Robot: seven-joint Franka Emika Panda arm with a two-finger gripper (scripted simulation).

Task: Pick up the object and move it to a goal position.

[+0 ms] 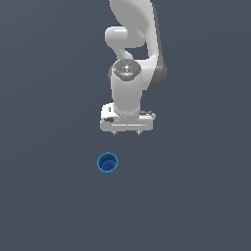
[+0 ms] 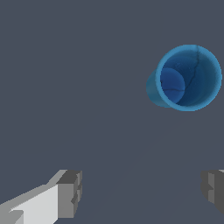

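The cup (image 1: 108, 163) is seen upright on the floor (image 1: 44, 196), toward the exterior view's left of the gripper (image 1: 126, 133) and apart from it. The gripper is held above, fingers (image 2: 70, 194) spread wide, nothing gripped.

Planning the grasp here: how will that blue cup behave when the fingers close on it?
The blue cup stands upright and open, so an off-centre push may tip it, then roll it on its round wall. It looks hollow and thin-walled, so probably light. The end effector is open and apart from it.
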